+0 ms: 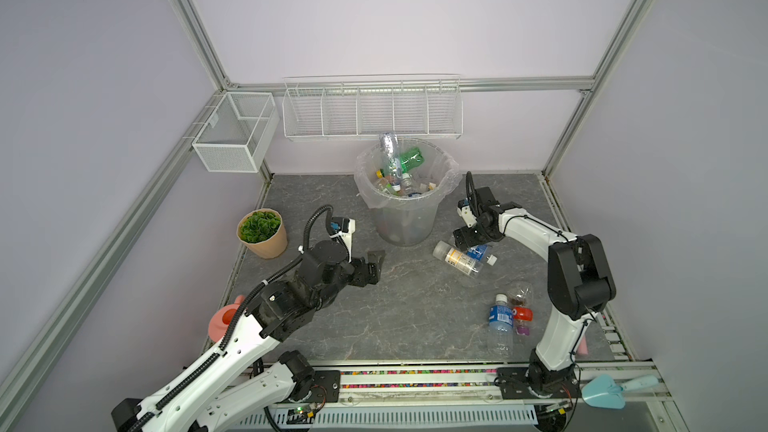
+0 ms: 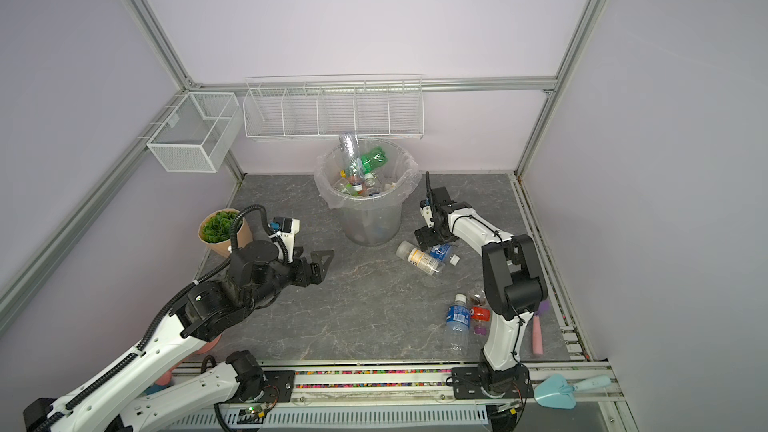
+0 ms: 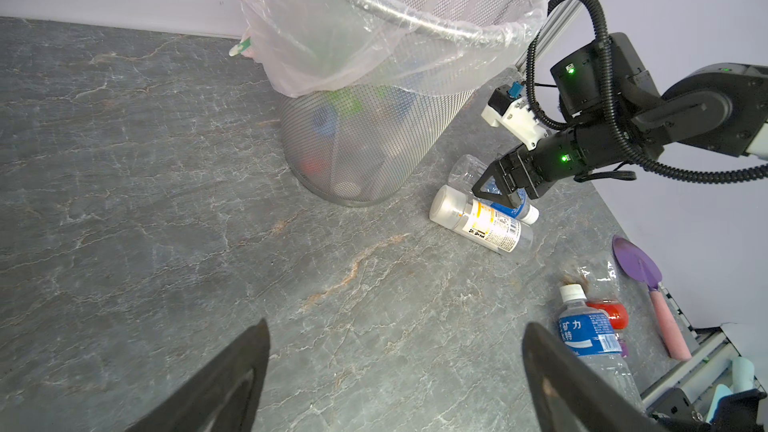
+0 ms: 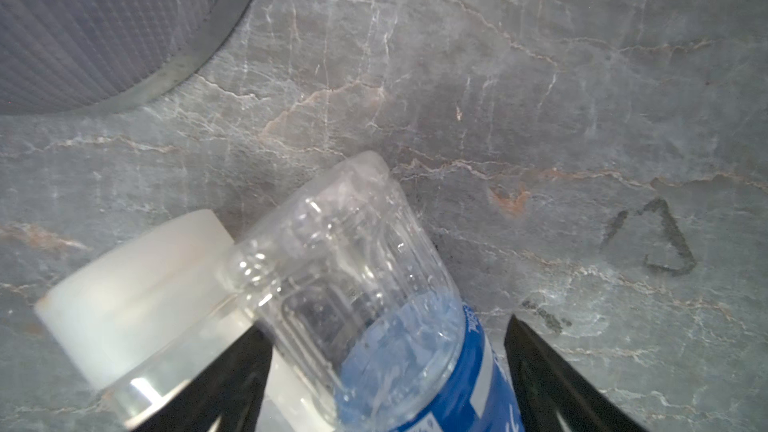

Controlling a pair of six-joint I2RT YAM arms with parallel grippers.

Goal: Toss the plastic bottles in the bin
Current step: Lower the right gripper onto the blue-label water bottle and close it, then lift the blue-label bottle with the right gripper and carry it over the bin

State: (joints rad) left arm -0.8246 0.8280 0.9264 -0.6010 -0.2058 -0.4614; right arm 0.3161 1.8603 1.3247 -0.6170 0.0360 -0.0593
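Observation:
The bin, a grey mesh bucket lined with a clear bag, holds several plastic bottles, among them a green one. Just right of it my right gripper is low and open. Its fingers straddle a crushed blue-labelled bottle. Against that one lies a white-capped, yellow-labelled bottle. Nearer the front right lie a blue-labelled bottle, a red-labelled bottle and a clear crushed bottle. My left gripper is open over bare table.
A potted plant and a pink watering can sit on the left by my left arm. White wire baskets hang on the walls. A purple and pink trowel lies by the right edge, and a blue scoop lies at the front.

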